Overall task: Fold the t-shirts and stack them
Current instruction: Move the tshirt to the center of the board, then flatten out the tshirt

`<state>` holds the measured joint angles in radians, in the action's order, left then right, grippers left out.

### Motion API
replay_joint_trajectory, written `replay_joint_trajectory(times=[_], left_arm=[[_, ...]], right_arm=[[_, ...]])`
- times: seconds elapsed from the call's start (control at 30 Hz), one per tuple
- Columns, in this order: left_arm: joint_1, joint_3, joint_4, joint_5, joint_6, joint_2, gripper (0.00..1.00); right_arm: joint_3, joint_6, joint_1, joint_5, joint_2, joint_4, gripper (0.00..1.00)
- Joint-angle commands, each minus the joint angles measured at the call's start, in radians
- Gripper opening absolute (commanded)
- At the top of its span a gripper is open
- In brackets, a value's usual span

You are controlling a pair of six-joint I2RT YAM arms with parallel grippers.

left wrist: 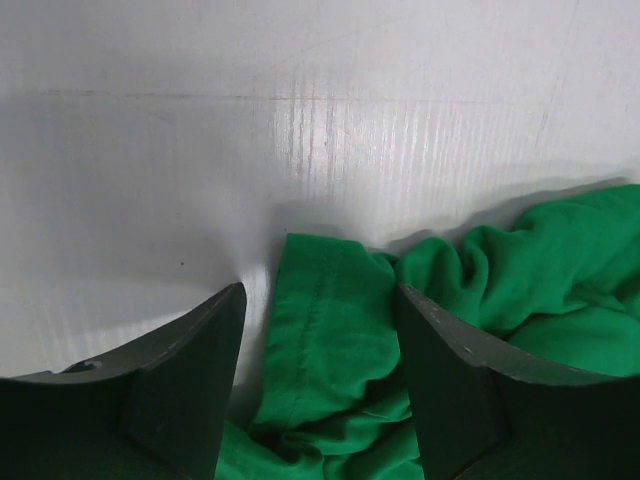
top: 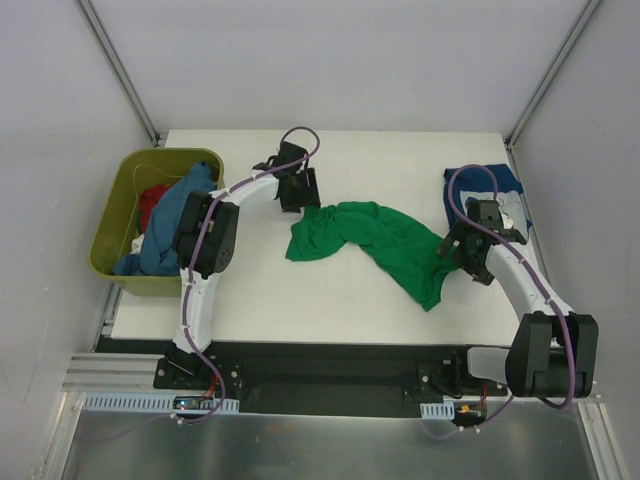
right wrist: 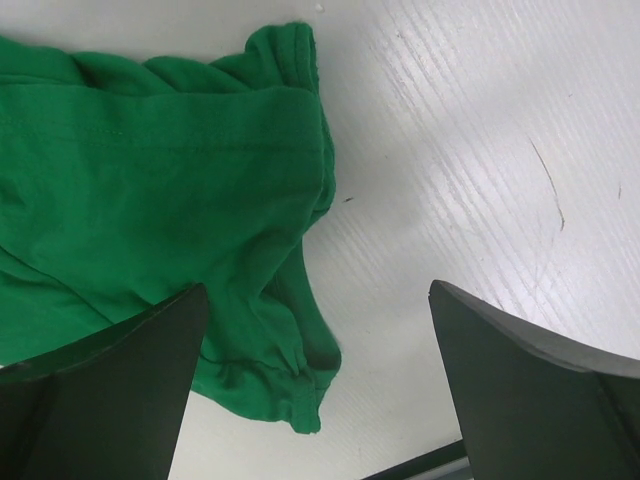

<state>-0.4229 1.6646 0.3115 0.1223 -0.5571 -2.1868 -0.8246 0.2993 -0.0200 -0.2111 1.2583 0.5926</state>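
- Black left gripper (left wrist: 318, 300) is straddling the left end of the green shirt (top: 370, 240). Its jaws are standing apart around a hemmed fold, not pinching, and a sliver of table (top: 400, 170) is showing beside one finger.
- Risk here: jaws shutting at this spot would likely be catching several bunched layers, not one edge. The shirt would then be lifting as a lump instead of spreading.
- Green shirt is lying crumpled in a twisted band across the table's middle, between the two grippers.
- Right gripper (right wrist: 320, 290) is hovering wide open at the shirt's right end, holding nothing. One finger is sitting over cloth, the other over bare table.
- Risk here: a grip from this position may be nipping only the outer hem, which could slip free. Uneven pulling would be tightening the twist.
- Olive tub (top: 105, 235), at the table's left edge, is holding a blue shirt (top: 170, 225) that is spilling over its rim, with a red shirt (top: 152, 200) behind it. The left arm's elbow is sitting close enough to snag the blue one.
- Navy shirt (top: 505, 185) with a white print is lying outside any container at the far right, partly hidden by the right arm.
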Motion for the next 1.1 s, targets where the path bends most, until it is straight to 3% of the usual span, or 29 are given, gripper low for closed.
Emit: replay_joint_trajectory(times=[0.0,0.13,0.17,0.2,0.57,0.8,0.93,1.07], left_arm=[[-0.02,0.063,0.017,-0.013,0.026,-0.045,0.54],[-0.031,0.119,0.026,0.062,0.04,-0.1,0.32],[-0.031,0.119,0.026,0.091,0.042,-0.1,0.1],[-0.031,0.118,0.026,0.103,0.045,-0.097,0.0],[-0.031,-0.032,0.014,0.022,0.077,0.163,0.0],[-0.031,-0.149,-0.026,0.017,0.063,0.26,0.0],[-0.031,-0.173,-0.037,0.022,0.059,0.272,0.0],[-0.031,-0.177,-0.04,0.017,0.065,0.286,0.0]], right_arm=[[-0.041,0.021,0.006,-0.019,0.023,-0.02,0.97],[-0.047,0.021,0.006,-0.028,0.041,-0.02,0.97],[-0.048,0.021,0.008,-0.033,0.039,-0.02,0.97],[-0.05,0.023,0.006,-0.033,0.039,-0.022,0.97],[-0.071,0.03,0.012,-0.004,0.052,-0.066,0.98],[-0.143,0.024,0.017,0.05,0.177,-0.145,0.99],[-0.165,0.023,0.017,0.119,0.262,-0.2,0.88],[-0.166,0.021,0.017,0.196,0.309,-0.247,0.6]])
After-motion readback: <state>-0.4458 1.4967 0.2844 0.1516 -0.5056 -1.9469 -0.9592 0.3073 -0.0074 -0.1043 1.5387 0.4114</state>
